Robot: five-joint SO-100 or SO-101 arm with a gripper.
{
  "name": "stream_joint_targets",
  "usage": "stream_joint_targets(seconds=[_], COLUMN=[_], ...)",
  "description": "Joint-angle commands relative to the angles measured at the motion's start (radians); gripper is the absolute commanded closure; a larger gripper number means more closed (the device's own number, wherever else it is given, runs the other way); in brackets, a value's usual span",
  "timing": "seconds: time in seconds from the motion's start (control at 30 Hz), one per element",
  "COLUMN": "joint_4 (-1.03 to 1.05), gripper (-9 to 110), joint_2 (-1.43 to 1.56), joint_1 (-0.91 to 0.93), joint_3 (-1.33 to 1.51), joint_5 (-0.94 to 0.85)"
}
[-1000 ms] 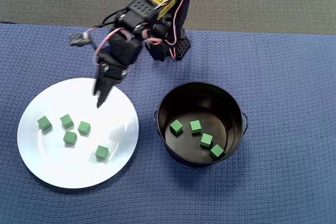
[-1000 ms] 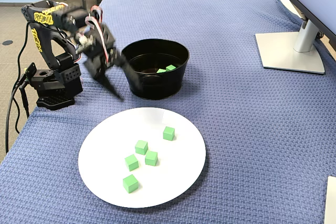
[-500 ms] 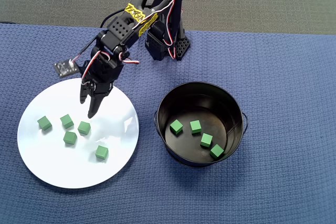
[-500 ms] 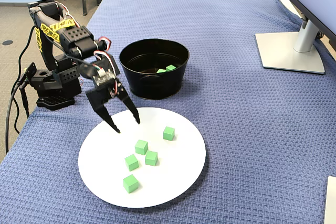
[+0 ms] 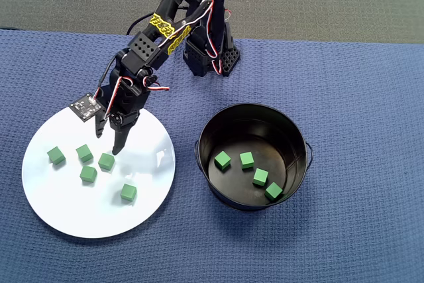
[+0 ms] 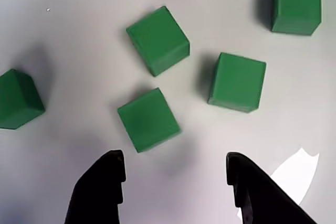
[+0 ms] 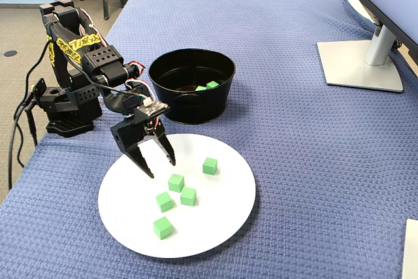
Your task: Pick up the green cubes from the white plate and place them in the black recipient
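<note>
While gripper (image 7: 159, 166) hovers spread, empty | white plate (image 5: 66, 213): five green cubes (image 5: 88, 174) | black recipient (image 5: 291, 130): seemingly four

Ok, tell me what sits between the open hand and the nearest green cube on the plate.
Nothing: in the wrist view only bare white plate separates the hand from the nearest green cube, just ahead of its open fingertips.

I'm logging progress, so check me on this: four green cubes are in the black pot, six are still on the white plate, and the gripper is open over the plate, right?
Not quite: the overhead view shows five green cubes left on the white plate, not six. The rest holds: four lie in the black pot, and the gripper is open above the plate.
</note>
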Motion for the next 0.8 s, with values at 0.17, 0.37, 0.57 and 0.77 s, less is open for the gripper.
stream_joint_targets(seconds=[0.17,0.37,0.57,0.77], joint_4=[0.061,0.029,-0.011,-0.002], gripper=[85,82,82,84], joint_2=[0.026,-0.003,-0.060,-0.106], joint_1=[-0.028,-0.025,-0.029,-0.029], joint_3=[-0.098,-0.104,-0.124,-0.190], joint_5=[-0.127,-0.187,-0.244,-0.265])
